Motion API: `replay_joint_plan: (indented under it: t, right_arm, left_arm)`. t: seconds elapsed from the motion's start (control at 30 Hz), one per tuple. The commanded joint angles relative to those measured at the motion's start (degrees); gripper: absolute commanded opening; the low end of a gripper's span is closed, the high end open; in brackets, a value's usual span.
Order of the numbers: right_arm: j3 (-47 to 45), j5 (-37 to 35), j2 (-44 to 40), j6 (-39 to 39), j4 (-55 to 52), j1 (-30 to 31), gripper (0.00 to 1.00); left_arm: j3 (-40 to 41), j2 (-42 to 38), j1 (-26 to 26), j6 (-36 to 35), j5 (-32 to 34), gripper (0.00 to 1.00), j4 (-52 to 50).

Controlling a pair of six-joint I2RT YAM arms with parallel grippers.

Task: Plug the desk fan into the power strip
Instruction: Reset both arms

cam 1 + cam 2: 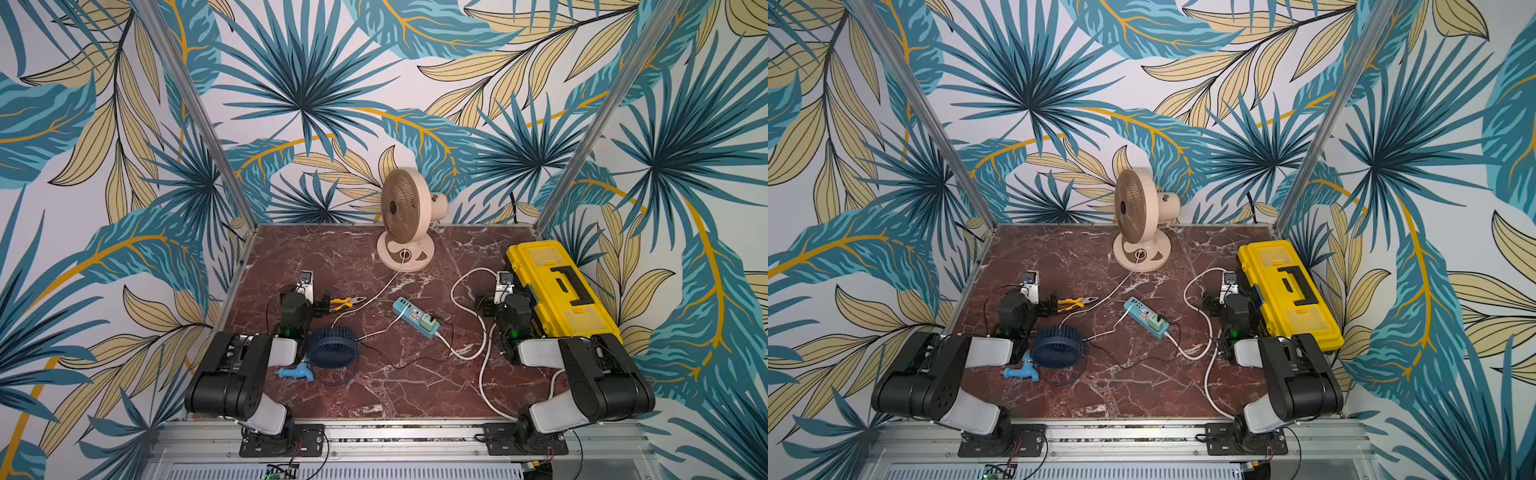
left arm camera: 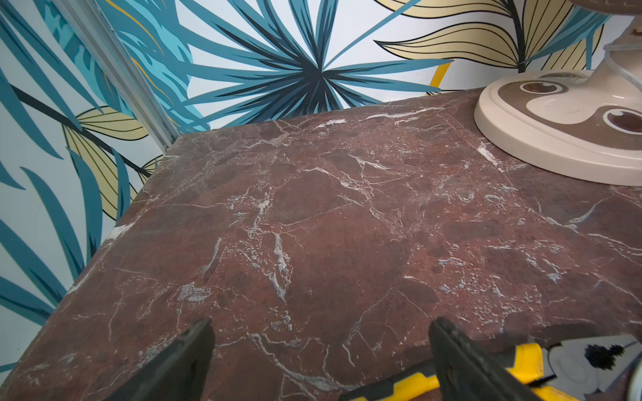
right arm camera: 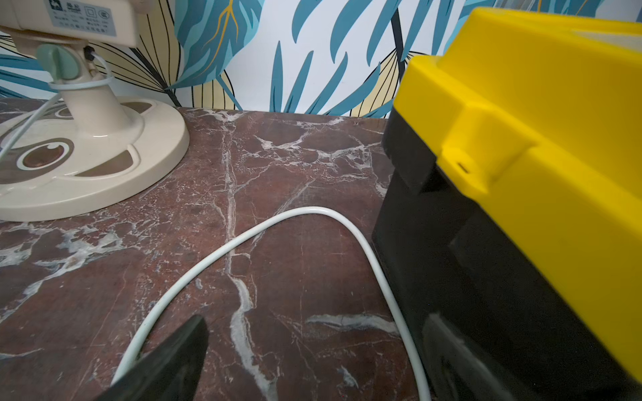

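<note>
The beige desk fan (image 1: 401, 216) stands upright at the back middle of the marble table; its round base shows in the wrist views (image 2: 556, 132) (image 3: 87, 156). Its thin white cord (image 1: 384, 286) trails forward across the table. The light-blue power strip (image 1: 415, 318) (image 1: 1145, 318) lies mid-table with a pale green block on its near end. My left gripper (image 1: 306, 296) (image 2: 321, 324) rests open and empty at the left, one finger beside the pliers. My right gripper (image 1: 500, 296) (image 3: 314, 321) rests open and empty at the right, beside the toolbox.
A yellow toolbox (image 1: 557, 291) (image 3: 521, 139) fills the right edge. Yellow-handled pliers (image 1: 347, 303) (image 2: 573, 361) lie by the left gripper. A small navy fan (image 1: 332, 347) and a blue tap-shaped toy (image 1: 295, 372) sit front left. The strip's thick white cord (image 1: 465, 353) (image 3: 302, 211) loops near the right arm.
</note>
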State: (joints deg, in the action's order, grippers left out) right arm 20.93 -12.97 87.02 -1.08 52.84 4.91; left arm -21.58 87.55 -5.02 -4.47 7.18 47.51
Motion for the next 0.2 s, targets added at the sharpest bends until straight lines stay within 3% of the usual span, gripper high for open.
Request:
replay_joint_plan:
  t: [0.0, 0.17]
  right_arm:
    - [0.9, 0.63, -0.12, -0.05, 0.09, -0.29, 0.99]
    - [1.44, 2.46, -0.26, 0.33, -1.43, -1.12, 1.0]
  left_arm:
    - [-1.71, -0.53, 0.48, -0.36, -0.68, 1.0, -0.43]
    - [-1.71, -0.53, 0.48, -0.36, -0.61, 1.0, -0.41]
